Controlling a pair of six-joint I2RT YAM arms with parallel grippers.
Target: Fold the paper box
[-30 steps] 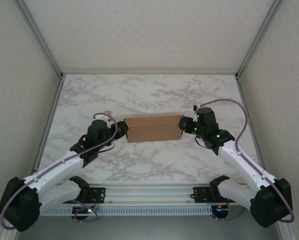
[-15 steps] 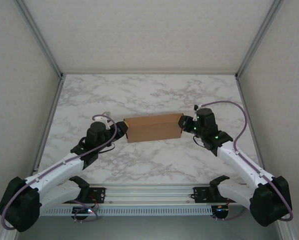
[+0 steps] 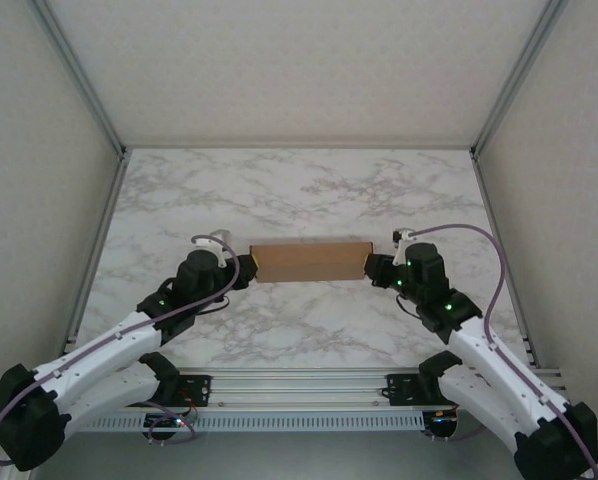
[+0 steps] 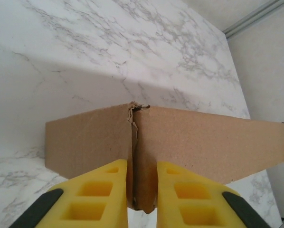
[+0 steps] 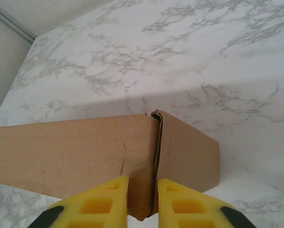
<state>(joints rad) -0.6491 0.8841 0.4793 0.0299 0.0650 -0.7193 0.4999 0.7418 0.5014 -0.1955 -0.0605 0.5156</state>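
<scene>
paper box (image 3: pixel 309 262) end edges pinched, table (image 3: pixel 309 190) open around

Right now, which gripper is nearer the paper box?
Neither, it's a tie. The left gripper pinches the left end of the paper box, and the right gripper pinches its right end. Both are touching cardboard.

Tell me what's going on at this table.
A brown cardboard box is being held at both ends over a marble table. The left tool pinches a folded edge at the box's left end, and the right tool pinches the matching edge at its right end. The box looks like a long, flattened piece stretched straight between the two tools. Whether it touches the table is hard to tell.
</scene>
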